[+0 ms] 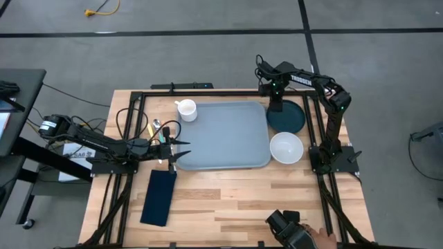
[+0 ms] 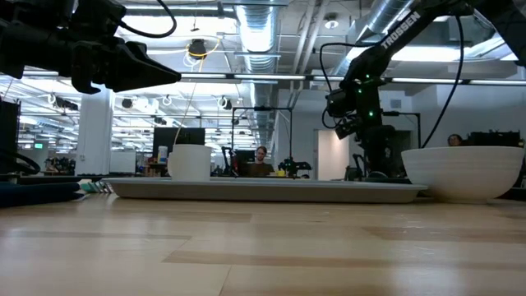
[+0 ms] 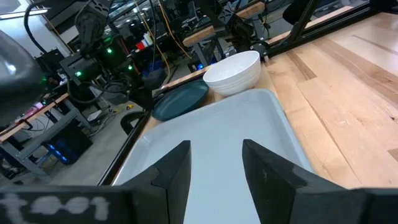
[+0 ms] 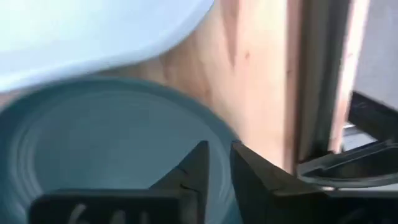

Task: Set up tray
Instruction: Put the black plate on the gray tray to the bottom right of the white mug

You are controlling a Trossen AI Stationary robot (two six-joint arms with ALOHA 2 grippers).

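Right gripper (image 4: pixel 217 163) positioned low over far rim of dark teal round plate (image 1: pixel 287 117), fingers parted by a narrow gap only, nothing seen between them; in the right wrist view, plate surface directly beneath the fingertips. Right arm reaching in from the table's right edge, elbow raised, wrist bent down toward the plate's far left side.

Left gripper (image 1: pixel 174 151) held at the left short edge of large flat grey-blue plastic rectangular tray (image 1: pixel 221 135), fingers spread moderately, empty; in the left wrist view, dark fingers (image 3: pixel 177 168) framing bare tray surface. Whether fingertips touch the rim: cannot be determined. Left arm extended level from the table's left side.

Tray lying flat on light wooden table (image 1: pixel 228 197), centre to far half, long side running left to right. Small white cup (image 1: pixel 186 110) standing at the tray's far left corner, on or against the rim. White round bowl (image 1: pixel 286 148) just off the tray's right edge, directly nearer than the teal plate, which sits beside the tray's far right corner. Dark navy folded napkin (image 1: pixel 158 197) lying on the table near the left front, apart from the tray. Cutlery pieces (image 1: pixel 156 130) just left of the tray, partly hidden by the left gripper.
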